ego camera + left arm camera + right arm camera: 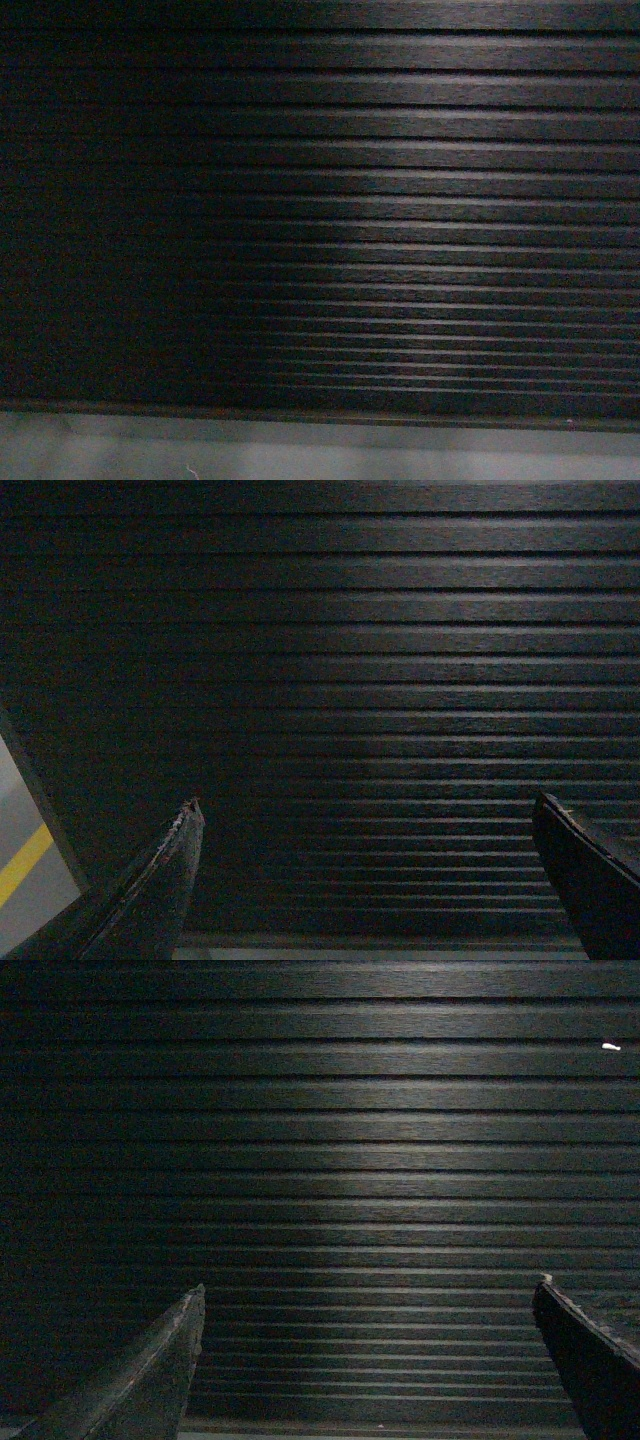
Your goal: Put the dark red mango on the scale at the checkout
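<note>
All three views are filled by the checkout (400, 200), seen only as its black front panel of horizontal ribs with a faint wood grain; the top of this worktop is out of sight in every view. In the head view the panel runs from the upper edge down to a dark bottom lip, below which a strip of pale grey floor (300, 455) shows. The right half of the panel catches a soft light while the left half sinks into shadow. The left wrist view faces the same ribbed panel, and the left hand (365, 815) shows as two dark fingers rising from the lower corners, set wide apart with nothing between them, so the hand is released and empty. At the lower left of that view the panel's edge slants down, and beside it lies a patch of grey floor crossed by a yellow line (22, 865). The right wrist view looks at the ribbed panel as well, lit down its middle, with a small white speck (611, 1047) on a rib near the upper right. The right hand (368, 1288) also shows two dark fingers spread wide at the lower corners, released and grasping nothing. The dark red mango and the scale appear in none of the views, so where they lie cannot be told.
</note>
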